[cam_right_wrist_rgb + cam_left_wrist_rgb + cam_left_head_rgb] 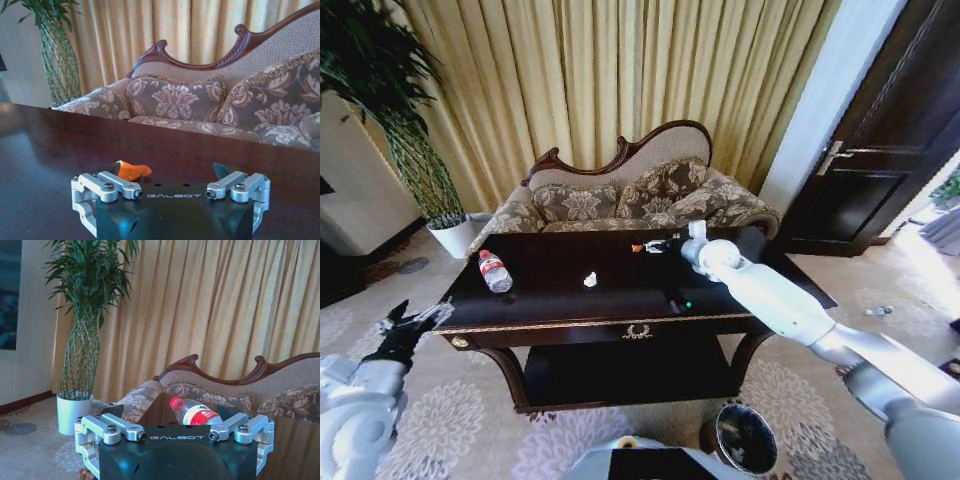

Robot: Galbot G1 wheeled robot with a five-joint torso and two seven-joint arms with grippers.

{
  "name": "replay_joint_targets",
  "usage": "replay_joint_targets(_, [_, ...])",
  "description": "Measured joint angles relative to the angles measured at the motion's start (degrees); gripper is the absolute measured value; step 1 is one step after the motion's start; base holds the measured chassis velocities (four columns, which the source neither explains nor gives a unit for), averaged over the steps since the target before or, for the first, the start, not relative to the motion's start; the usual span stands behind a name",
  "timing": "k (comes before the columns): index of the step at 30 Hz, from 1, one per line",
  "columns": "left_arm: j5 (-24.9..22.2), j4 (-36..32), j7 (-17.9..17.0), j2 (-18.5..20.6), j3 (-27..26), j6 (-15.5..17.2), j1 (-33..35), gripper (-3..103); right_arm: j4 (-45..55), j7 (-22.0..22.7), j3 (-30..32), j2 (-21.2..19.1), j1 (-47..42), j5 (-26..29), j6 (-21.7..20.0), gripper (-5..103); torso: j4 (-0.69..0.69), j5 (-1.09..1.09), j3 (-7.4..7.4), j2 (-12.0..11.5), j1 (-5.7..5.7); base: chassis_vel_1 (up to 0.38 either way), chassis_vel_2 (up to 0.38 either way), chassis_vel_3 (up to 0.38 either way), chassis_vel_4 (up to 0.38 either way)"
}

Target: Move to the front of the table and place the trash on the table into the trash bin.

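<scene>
Right gripper [167, 176] open and empty at the orange scrap [131, 171].
I centre the spread fingers over the scrap at the table's [650, 268] far edge before closing; the bottle [494, 271] lies far left, the trash bin [745, 437] near right.

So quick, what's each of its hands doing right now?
Left gripper: open, empty, hanging off the table's left end.
Right gripper: open over the table, orange scrap just ahead of its left finger, not yet gripped.

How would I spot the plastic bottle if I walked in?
Find the dark wooden table before the floral sofa. The bottle lies on its side near the end closest to the potted plant. Its red cap and label distinguish it from the white scrap at mid-table.
</scene>
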Motion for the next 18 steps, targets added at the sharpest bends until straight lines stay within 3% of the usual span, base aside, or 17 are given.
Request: replay_joint_targets(18, [1.78, 1.68, -0.12, 0.74, 2.45, -0.94, -1.61, 100, 3.13, 6.22, -0.53, 1.86, -1.40, 1.09, -0.10, 100, 0.01, -0.01, 0.00, 0.00, 0.00, 0.000, 0.000, 0.000, 0.000])
